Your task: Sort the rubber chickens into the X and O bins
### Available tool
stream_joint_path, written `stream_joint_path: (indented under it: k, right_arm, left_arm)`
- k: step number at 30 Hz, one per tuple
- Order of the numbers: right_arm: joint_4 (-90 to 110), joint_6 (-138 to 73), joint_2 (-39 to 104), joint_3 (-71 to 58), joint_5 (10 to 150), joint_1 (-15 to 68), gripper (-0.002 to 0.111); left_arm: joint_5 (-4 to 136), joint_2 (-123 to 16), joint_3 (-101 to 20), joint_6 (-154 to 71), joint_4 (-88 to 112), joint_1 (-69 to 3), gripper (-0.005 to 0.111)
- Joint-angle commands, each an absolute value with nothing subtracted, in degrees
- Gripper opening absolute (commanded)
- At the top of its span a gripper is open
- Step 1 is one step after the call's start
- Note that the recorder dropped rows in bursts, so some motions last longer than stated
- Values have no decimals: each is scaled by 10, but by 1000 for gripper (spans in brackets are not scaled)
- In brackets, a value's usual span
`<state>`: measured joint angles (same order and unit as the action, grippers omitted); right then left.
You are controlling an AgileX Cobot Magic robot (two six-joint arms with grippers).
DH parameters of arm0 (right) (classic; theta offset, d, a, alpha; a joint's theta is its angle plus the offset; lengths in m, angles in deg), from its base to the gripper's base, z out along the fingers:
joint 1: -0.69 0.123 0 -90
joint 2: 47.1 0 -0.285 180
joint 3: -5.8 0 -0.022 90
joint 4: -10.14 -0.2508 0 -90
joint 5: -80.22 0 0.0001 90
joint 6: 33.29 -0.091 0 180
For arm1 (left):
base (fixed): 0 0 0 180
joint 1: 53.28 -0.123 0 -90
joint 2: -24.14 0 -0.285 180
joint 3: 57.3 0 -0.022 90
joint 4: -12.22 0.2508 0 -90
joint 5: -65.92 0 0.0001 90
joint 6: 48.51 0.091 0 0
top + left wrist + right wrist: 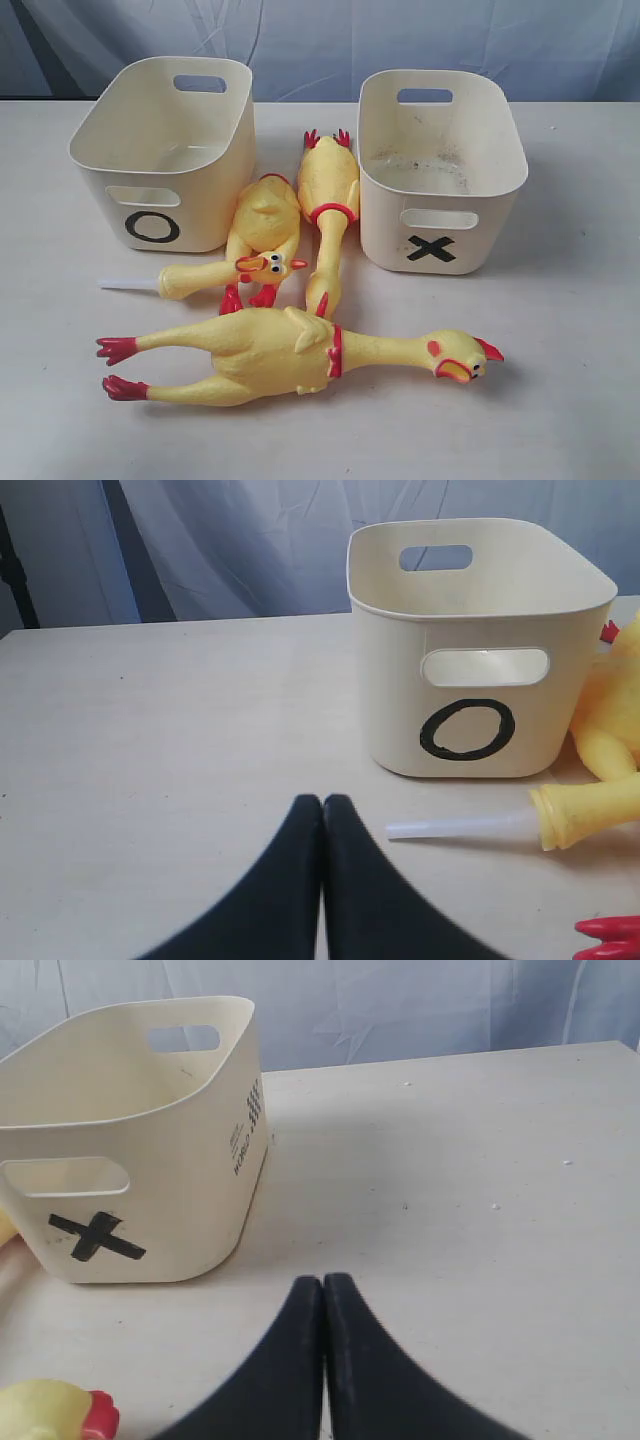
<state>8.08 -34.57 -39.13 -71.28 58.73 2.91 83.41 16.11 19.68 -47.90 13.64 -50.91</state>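
1. We see the left gripper point(322, 802) low over the pale wooden table point(560, 380). Its two black fingers are pressed together at the tips and grip nothing.
2. We see the right gripper point(323, 1280) in the same condition: its fingers meet at the tips and nothing is between them.
3. The cream-white plastic tub marked with a black O point(200, 215) stands upright at the back left. The matching tub marked with a black X point(480, 235) stands upright at the back right, apart from the first.
4. The largest yellow rubber chicken point(280, 355) lies on the table in front of both tubs, red feet to the left and head to the right.
5. A slimmer yellow rubber chicken point(328, 185) lies in the gap between the tubs, red feet toward the back.
6. A third yellow rubber chicken point(265, 215) lies just beside the near right corner of the O tub.
7. A translucent white tube point(450, 827) projects from a yellow end piece in front of the O tub. We cannot tell which chicken it belongs to.
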Motion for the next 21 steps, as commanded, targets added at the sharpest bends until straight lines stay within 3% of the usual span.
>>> stream_joint_path:
  k: [1,16,19,21]
  right_arm:
    - [81,-344,-393,-714,594,31,0]
    - [80,-344,-393,-714,593,31,0]
    - [80,-344,-393,-714,593,31,0]
    - [80,-344,-393,-714,593,31,0]
  left_arm:
    - [826,164,199,-481,138,-504,0]
    - [819,164,199,-480,170,-504,0]
    - [747,164,199,-485,138,-504,0]
    - [614,164,199,-510,34,-504,0]
